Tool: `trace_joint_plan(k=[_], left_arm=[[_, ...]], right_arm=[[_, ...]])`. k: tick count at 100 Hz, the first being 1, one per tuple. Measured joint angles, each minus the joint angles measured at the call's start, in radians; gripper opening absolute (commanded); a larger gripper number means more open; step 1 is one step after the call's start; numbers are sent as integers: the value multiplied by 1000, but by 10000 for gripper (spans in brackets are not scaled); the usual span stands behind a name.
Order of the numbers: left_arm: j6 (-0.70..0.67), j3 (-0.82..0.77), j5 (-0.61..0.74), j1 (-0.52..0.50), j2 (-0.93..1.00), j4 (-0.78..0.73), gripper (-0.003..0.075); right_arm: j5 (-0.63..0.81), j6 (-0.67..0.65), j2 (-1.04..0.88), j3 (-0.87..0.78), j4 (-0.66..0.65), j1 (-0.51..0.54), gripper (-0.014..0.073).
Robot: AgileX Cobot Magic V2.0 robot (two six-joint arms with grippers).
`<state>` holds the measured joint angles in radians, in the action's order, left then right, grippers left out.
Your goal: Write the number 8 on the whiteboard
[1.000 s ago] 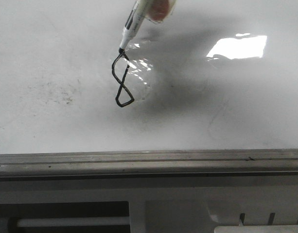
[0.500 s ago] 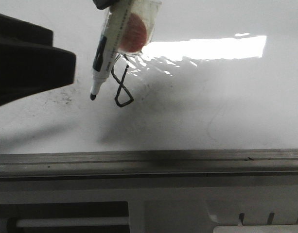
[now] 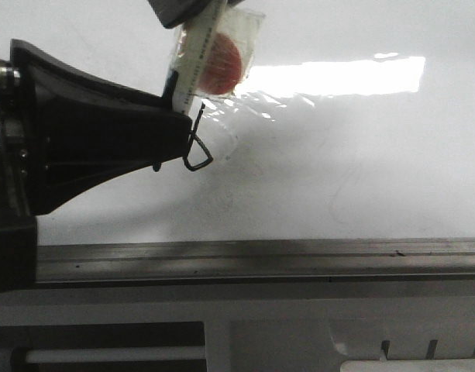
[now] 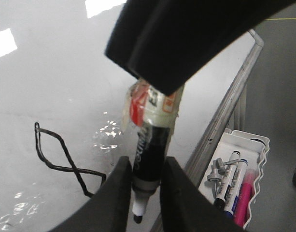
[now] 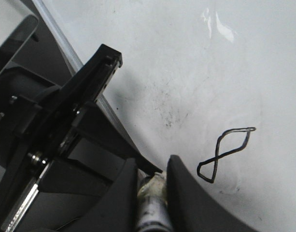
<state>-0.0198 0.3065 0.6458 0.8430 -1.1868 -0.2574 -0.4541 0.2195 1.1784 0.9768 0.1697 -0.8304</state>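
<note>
Number 8 on whiteboard, beside both grippers clamping one marker.

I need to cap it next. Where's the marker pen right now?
The marker pen is off the whiteboard, held between both grippers' jaws, tip down. In the front view it sits left of centre, just beside the number 8.

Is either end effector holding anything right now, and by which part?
Both hold the marker pen: the right end effector at its taped upper end, the left end effector around the barrel near the tip.
</note>
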Motion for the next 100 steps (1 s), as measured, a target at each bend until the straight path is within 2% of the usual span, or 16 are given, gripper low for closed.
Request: trace_joint_plan(k=[23, 30, 48, 55, 64, 74, 86, 100], left_arm=[[5, 0, 9, 0, -5, -6, -20], [7, 0, 9, 0, -5, -6, -20], [7, 0, 22, 0, -5, -6, -20], [7, 0, 24, 0, -5, -6, -20], [7, 0, 22, 0, -5, 11, -20], [-17, 0, -11, 2, 1, 167, -20], [-40, 0, -78, 4, 55, 493, -20], [-40, 0, -187, -5, 139, 680, -21]], right_arm=[[0, -8, 0, 0, 2, 0, -42], [0, -8, 0, 0, 2, 0, 30], [13, -8, 0, 0, 20, 0, 317], [26, -8, 0, 0, 24, 0, 358], [48, -8, 0, 0, 26, 0, 355], [67, -8, 0, 0, 26, 0, 355], [72, -8, 0, 0, 28, 2, 355], [72, -8, 0, 0, 28, 4, 354]])
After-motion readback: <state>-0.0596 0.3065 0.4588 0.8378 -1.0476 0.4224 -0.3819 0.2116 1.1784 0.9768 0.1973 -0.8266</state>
